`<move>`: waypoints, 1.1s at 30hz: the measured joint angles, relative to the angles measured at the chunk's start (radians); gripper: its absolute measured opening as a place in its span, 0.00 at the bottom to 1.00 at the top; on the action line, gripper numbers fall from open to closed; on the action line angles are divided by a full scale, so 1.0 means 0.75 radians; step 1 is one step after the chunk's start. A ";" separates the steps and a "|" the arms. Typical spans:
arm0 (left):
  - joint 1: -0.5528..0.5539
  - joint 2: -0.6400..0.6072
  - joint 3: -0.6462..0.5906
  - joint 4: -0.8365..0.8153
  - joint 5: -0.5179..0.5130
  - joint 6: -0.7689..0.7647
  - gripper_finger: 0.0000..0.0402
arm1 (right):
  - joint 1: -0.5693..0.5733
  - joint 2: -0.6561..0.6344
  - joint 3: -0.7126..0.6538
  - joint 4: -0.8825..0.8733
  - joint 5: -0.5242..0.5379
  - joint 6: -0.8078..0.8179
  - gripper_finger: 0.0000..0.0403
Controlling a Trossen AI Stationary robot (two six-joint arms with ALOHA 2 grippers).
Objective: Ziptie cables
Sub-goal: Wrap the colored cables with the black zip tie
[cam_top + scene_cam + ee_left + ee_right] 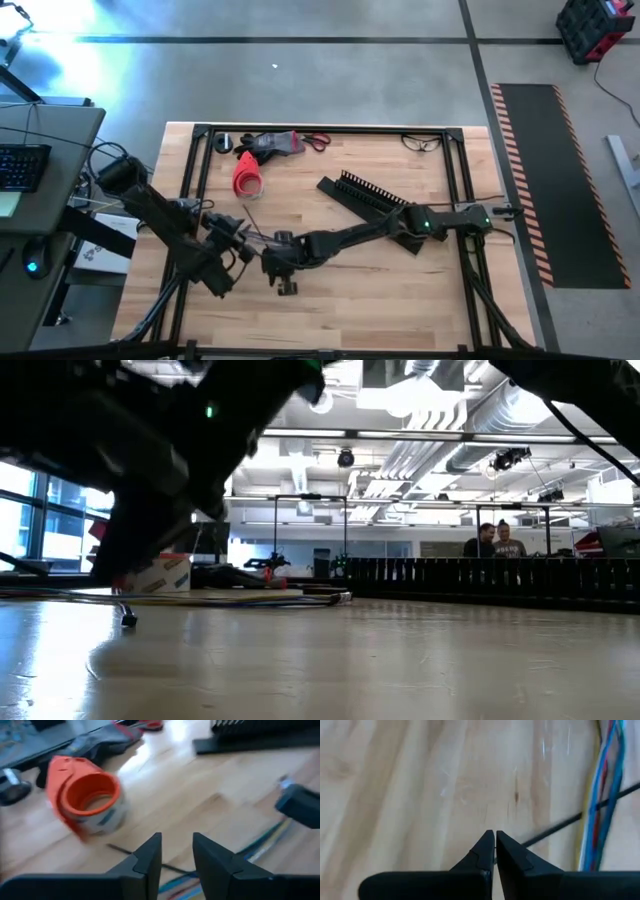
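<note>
Wood-topped counter (400, 280) is seen carrying the cables (602, 795), a thin multicoloured bunch with blue, yellow and red strands, laid near the left-centre where both arms meet. A thin black strip, possibly the ziptie (555, 827), is seen crossing the bunch at an angle; its identity cannot be confirmed. The right gripper (495, 842) is recorded just beside the bunch, fingers clenched tip to tip, with the thin black strip between them. In its wrist view, the bunch's long axis runs roughly along the fingers' pointing direction, offset to one side. The left gripper (177, 852) is held well above the bunch with fingers parted and empty, the strands passing under the tips. An orange tape roll (92, 800) lies beyond. The right fingers are judged nearer for a grasp.
</note>
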 joint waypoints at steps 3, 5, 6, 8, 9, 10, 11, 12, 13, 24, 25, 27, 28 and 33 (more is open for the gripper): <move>0.086 -0.031 -0.047 0.120 0.041 0.200 0.15 | -0.023 -0.001 -0.093 0.103 -0.025 0.013 0.00; 0.145 -0.037 -0.108 0.254 0.091 0.310 0.10 | -0.032 -0.006 -0.159 0.148 -0.032 0.034 0.00; 0.168 -0.039 -0.142 0.321 0.102 0.345 0.08 | -0.035 -0.014 -0.190 0.171 -0.042 0.050 0.00; 0.212 -0.045 -0.194 0.429 0.106 0.396 0.03 | -0.034 -0.030 -0.244 0.196 -0.040 0.078 0.00; 0.230 -0.051 -0.219 0.488 0.098 0.420 0.01 | -0.032 -0.033 -0.258 0.205 -0.037 0.088 0.00; 0.248 -0.057 -0.239 0.535 0.095 0.449 0.01 | -0.031 -0.034 -0.268 0.207 -0.043 0.095 0.00; 0.265 -0.064 -0.258 0.577 0.100 0.480 0.01 | -0.030 -0.034 -0.272 0.207 -0.051 0.103 0.00; 0.283 -0.070 -0.273 0.613 0.112 0.518 0.01 | -0.029 -0.034 -0.273 0.206 -0.064 0.112 0.00; 0.303 -0.076 -0.287 0.654 0.128 0.559 0.01 | -0.029 -0.034 -0.273 0.203 -0.077 0.121 0.00; 0.436 -0.080 -0.509 0.727 0.327 0.634 0.00 | 0.130 -0.172 -0.288 -0.091 0.126 0.177 0.00; 0.439 -0.083 -0.522 0.781 0.319 0.637 0.00 | 0.146 -0.197 -0.288 -0.087 0.139 0.173 0.00; 0.449 -0.084 -0.560 0.852 0.296 0.671 0.00 | 0.170 -0.245 -0.283 -0.100 0.164 0.172 0.00; 0.456 -0.085 -0.576 0.895 0.294 0.698 0.00 | 0.179 -0.267 -0.281 -0.106 0.188 0.170 0.00; 0.485 -0.084 -0.625 1.068 0.214 0.789 0.00 | 0.201 -0.289 -0.283 -0.172 0.385 0.179 0.00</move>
